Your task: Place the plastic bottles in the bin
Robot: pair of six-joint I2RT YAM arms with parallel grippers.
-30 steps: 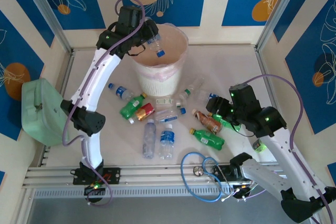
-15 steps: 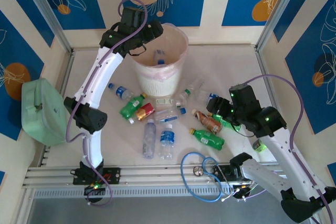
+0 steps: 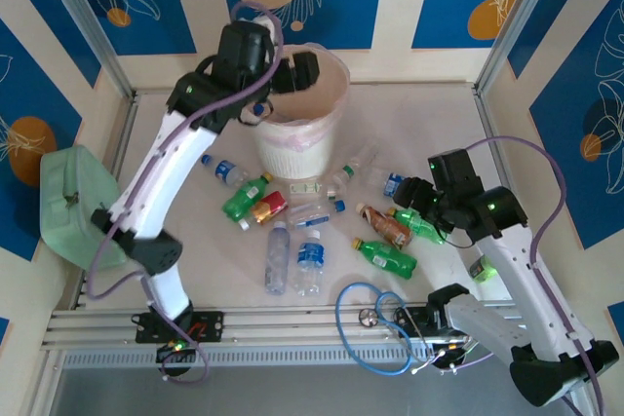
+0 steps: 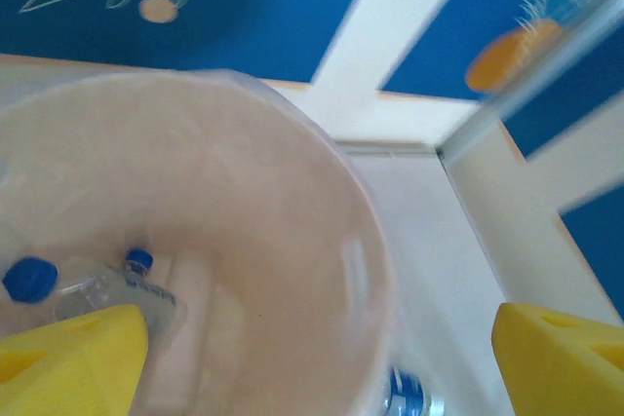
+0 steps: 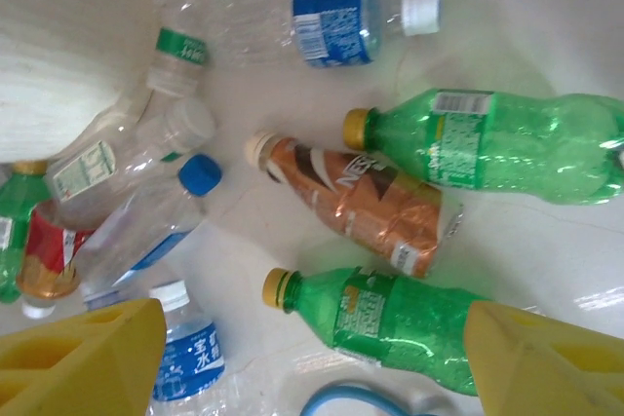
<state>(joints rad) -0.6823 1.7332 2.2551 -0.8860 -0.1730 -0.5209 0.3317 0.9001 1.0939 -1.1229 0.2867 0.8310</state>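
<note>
Left hand [image 4: 317, 358] spread, empty, over pink-lined whitish round bin [image 3: 292, 143]. Right hand [image 5: 312, 358] spread: centre on yellow-capped green plastic bottle [image 5: 390, 323], pinch mid-body.

We see glossy translucent green plastic bottles [image 5: 507, 143] with crinkled film labels, a thin pale pink plastic liner [image 4: 292, 202], softly matt, and a smooth, faintly glossy white tabletop [image 5: 546, 17] catching glare.

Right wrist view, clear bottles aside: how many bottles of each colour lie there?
Green plastic bottles: 3, one cut by the left edge
Orange-brown plastic bottle: 1
Red-labelled plastic bottle: 1
Total: 5
</note>
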